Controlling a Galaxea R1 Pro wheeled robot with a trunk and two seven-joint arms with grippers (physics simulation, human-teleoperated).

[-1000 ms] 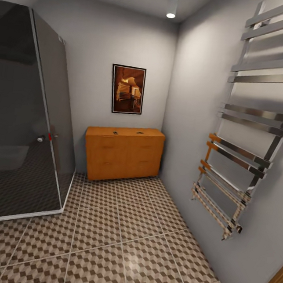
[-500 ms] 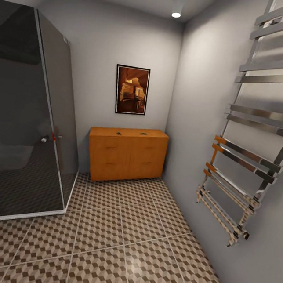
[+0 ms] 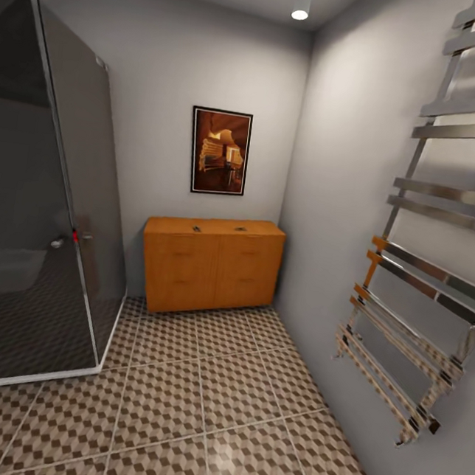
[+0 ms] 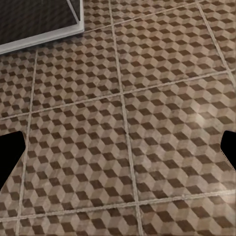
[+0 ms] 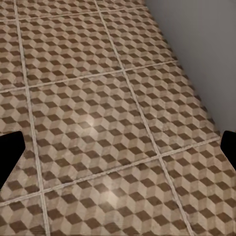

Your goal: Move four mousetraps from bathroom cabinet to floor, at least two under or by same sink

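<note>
Cube-patterned bathroom floor (image 3: 201, 411) runs ahead to the cabinet (image 3: 210, 264) against the far wall, two mousetraps (image 3: 196, 228) near its top's back edge. Both grippers' jaws released, holding nothing. Risk: the base clipping the towel radiator (image 3: 424, 290) or shower enclosure (image 3: 41, 206).

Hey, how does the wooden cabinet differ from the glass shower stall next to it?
The cabinet is low, opaque orange-brown wood; the shower stall is tall, dark tinted glass in a pale frame. The cabinet sits against the back wall below the framed picture; the stall takes the left corner. Both stand on the cube-patterned floor.
</note>
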